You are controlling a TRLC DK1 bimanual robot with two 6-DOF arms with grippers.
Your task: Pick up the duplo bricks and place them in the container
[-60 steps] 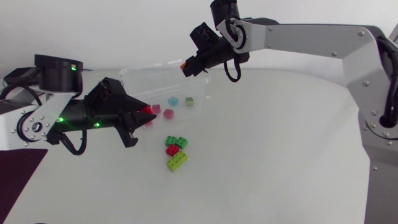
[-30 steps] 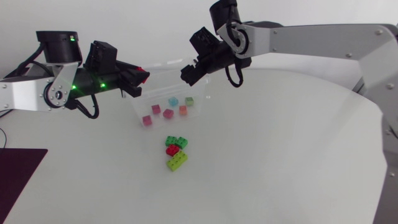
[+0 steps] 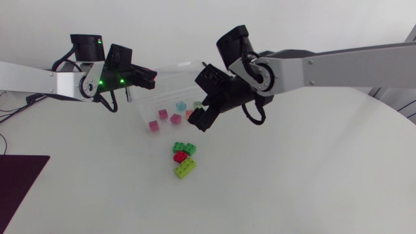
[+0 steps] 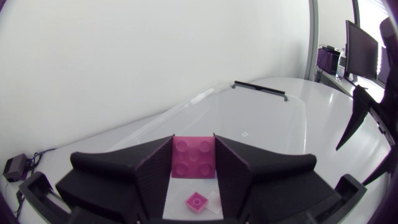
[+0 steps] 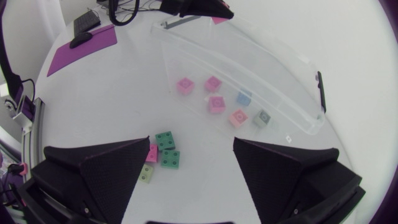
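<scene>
My left gripper [image 3: 150,77] is shut on a pink brick [image 4: 194,157] and hangs over the far left end of the clear container [image 3: 170,91]. Several small bricks lie inside it: pink ones [image 5: 217,103], a blue one [image 5: 244,97] and a green one [image 5: 262,117]. My right gripper [image 3: 200,122] stands open and empty over the container's near edge, above the loose pile on the table: two dark green bricks [image 3: 185,149], a red one [image 3: 180,156] and a lime one [image 3: 184,168]. The right wrist view shows that pile [image 5: 165,149] close to one of the gripper's fingers [image 5: 118,168].
A dark purple mat [image 3: 19,179] lies at the table's front left corner. White tabletop stretches to the right of and in front of the pile.
My right gripper opened, let an orange brick fall into the container, and came down toward the pile. My left arm moved sideways with the pink brick to above the far left end of the container.
</scene>
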